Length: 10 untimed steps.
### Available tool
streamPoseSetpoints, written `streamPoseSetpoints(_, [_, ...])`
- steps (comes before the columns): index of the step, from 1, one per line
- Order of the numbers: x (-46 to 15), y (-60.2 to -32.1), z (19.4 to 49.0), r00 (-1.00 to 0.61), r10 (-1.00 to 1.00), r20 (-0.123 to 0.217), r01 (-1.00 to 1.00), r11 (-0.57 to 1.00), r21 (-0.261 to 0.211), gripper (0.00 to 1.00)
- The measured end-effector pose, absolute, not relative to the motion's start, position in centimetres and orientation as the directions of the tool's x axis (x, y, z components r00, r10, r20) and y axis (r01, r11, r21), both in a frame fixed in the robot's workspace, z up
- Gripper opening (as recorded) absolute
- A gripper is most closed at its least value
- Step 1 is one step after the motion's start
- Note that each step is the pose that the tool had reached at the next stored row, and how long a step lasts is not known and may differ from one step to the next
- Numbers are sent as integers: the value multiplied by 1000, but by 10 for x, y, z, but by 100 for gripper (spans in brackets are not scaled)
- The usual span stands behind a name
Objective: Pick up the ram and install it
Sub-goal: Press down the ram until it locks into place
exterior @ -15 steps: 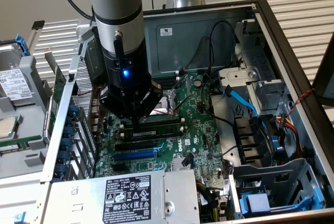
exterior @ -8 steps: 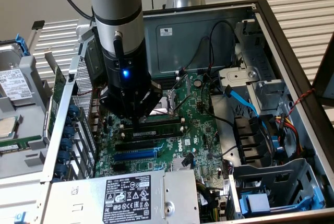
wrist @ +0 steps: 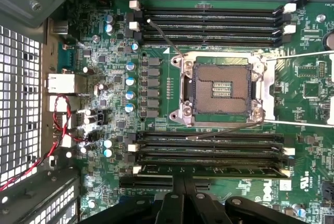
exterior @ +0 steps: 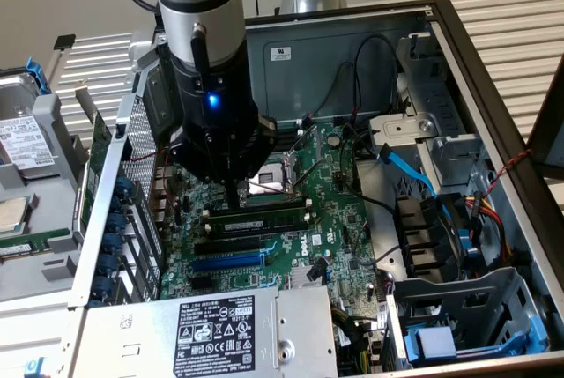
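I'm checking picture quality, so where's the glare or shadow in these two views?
Exterior view: a blue light glows on the gripper, and its bulk darkens the motherboard below. Wrist view: evenly lit, with bright glints on the metal frame around the processor socket.

My own housing covers the motherboard (exterior: 326, 193) toward ten o'clock in the exterior view. My gripper (wrist: 183, 203) is cut off at the wrist view's edge, hiding part of the ram (wrist: 219, 171). Its label I cannot read.
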<state>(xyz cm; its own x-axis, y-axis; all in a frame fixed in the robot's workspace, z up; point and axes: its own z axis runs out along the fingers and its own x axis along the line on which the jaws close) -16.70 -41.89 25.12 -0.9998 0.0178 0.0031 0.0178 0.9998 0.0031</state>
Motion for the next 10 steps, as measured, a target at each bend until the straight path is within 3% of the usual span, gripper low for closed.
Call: streamPoseSetpoints(10, [-140,-416,259,-1000,18,2,18,1000,3,11])
